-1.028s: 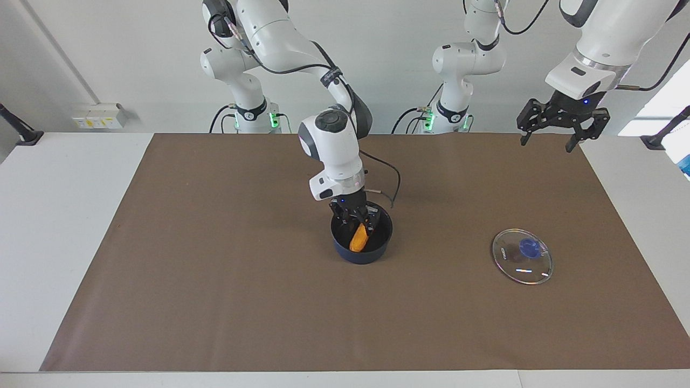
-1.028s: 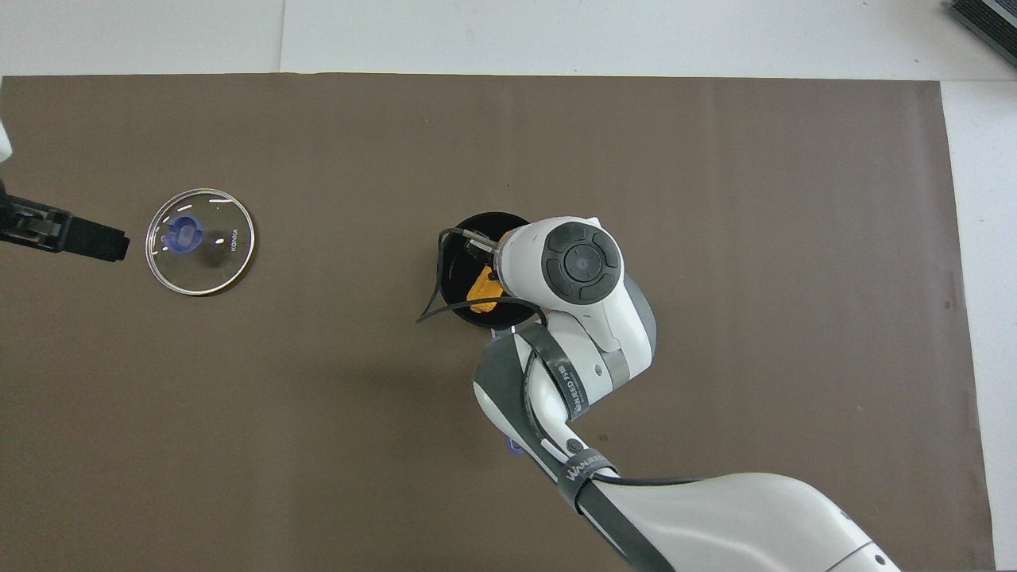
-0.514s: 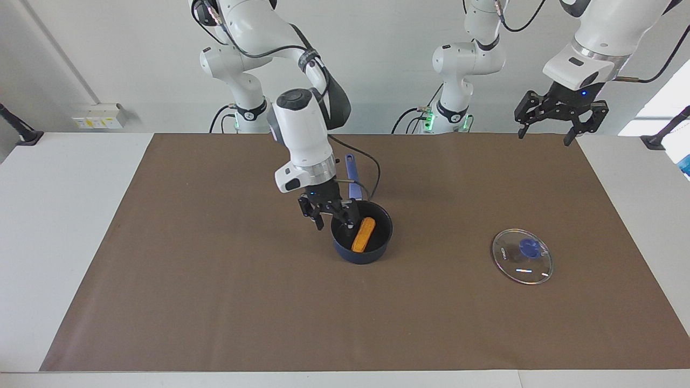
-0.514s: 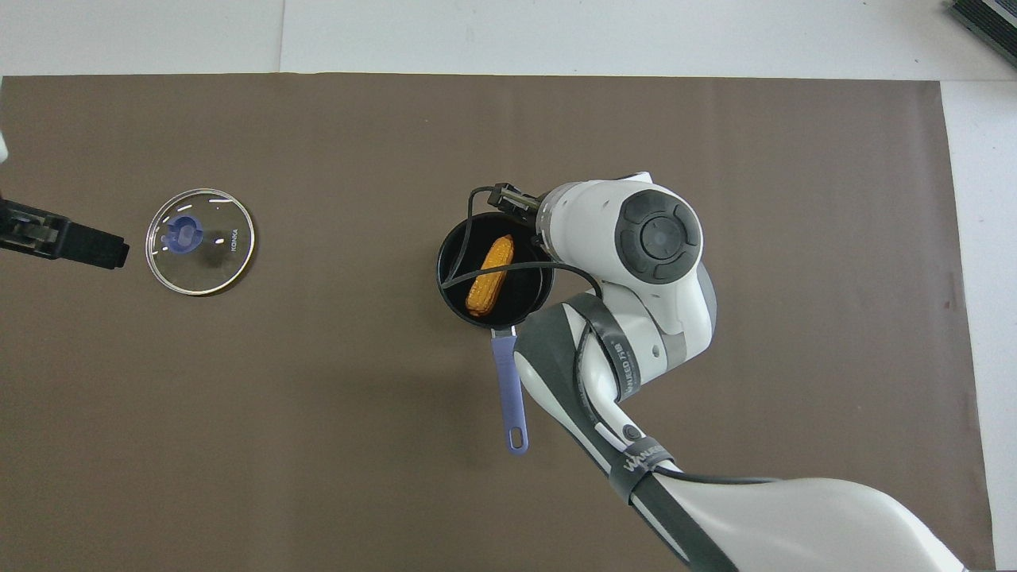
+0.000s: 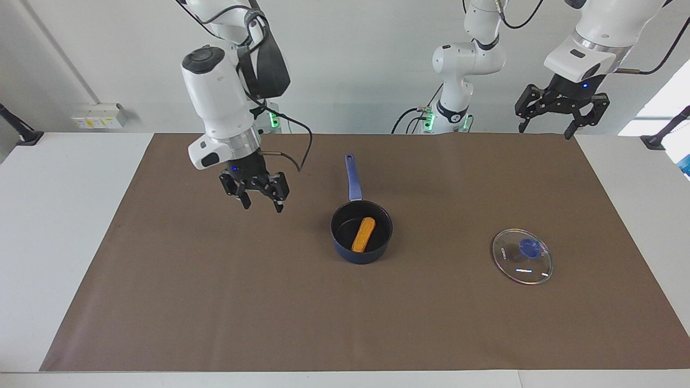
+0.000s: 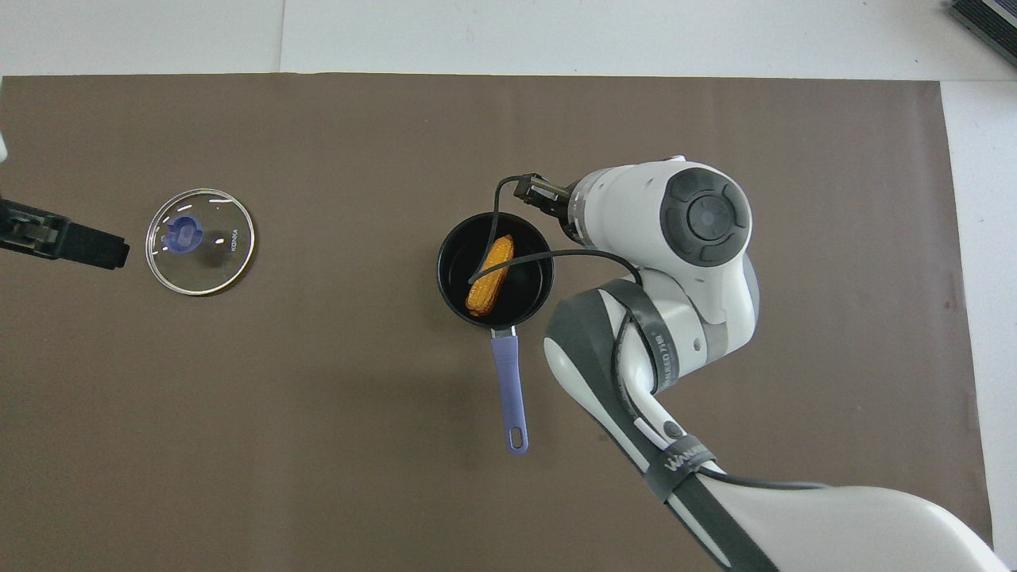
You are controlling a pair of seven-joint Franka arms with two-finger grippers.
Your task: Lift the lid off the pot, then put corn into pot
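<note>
Right claw (image 5: 259,195) is hanging empty above the brown mat, its two fingers standing apart and gripping nothing. Off to its side, toward the middle of the bench (image 5: 64,226), the small dark navy-blue round saucepan with a black inside, the pot (image 5: 361,231), is sitting uncovered, its long lighter blue handle pointing toward the robots. The small orange-yellow bumpy toy corn cob (image 5: 363,234) is lying inside the pot on its bottom, so both steps appear to be done.

Left claw (image 5: 559,108) is waiting high over the mat's edge at its own arm's end of the bench, fingers spread wide and empty. Below it and farther from the robots, the round clear glass lid with a thin metal rim and blue knob (image 5: 522,255) is lying flat on the mat, knob up, well apart from the pot.

As a judgement, the corn is looking light and fairly stiff, its bumpy skin giving grip; a claw would be taking it across the middle of its length. The lid is looking smooth and breakable, best taken by the knob. The pot is looking the heaviest, best held by its handle.

Counting: one pot, one lid, one corn, two claws.
</note>
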